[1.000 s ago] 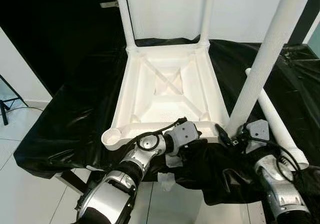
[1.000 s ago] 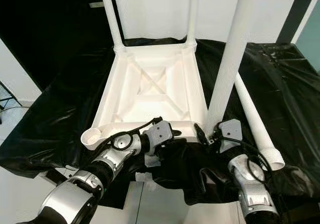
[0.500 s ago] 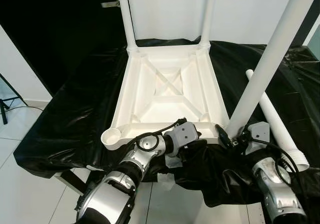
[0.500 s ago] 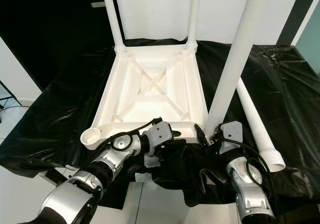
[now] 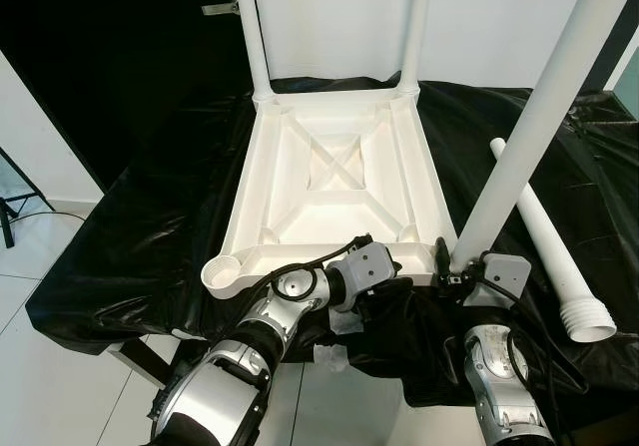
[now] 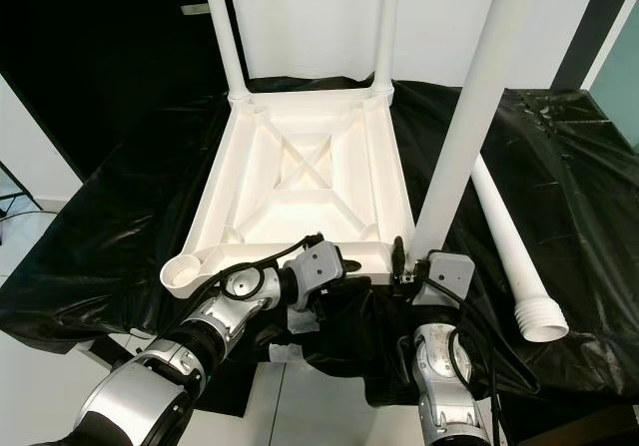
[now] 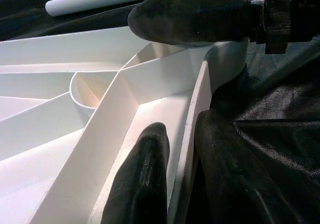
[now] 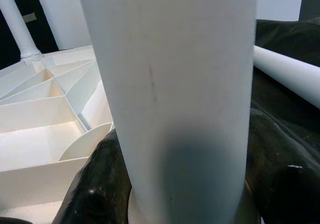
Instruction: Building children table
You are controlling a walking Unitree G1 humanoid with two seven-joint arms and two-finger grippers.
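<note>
A work surface draped in crinkled black plastic sheeting (image 5: 150, 226) stands before a white wall, and I take the white plastic children's table top (image 5: 334, 192), lying upside down on the sheeting with its ribbed underside up, as my landmark. Two slim white legs (image 5: 250, 32) stand upright in its two far corner sockets. At its near left corner an open round socket (image 5: 225, 271) has no leg in it.

At its near right corner I see my right end effector (image 8: 180, 184) clamped around the base of a thick white tubular leg (image 5: 539, 117), which rises tilted away to the right; black fingers (image 8: 95, 184) press it on both sides just above the socket. My left end effector (image 7: 180, 169) sits at the landmark's near edge, narrow, its two fingers (image 7: 145, 179) straddling the thin rim wall, one inside the rib cavity and one outside against the sheeting.

Right of the landmark, a fourth white leg (image 5: 549, 236) with a threaded end lies flat on the sheeting.
</note>
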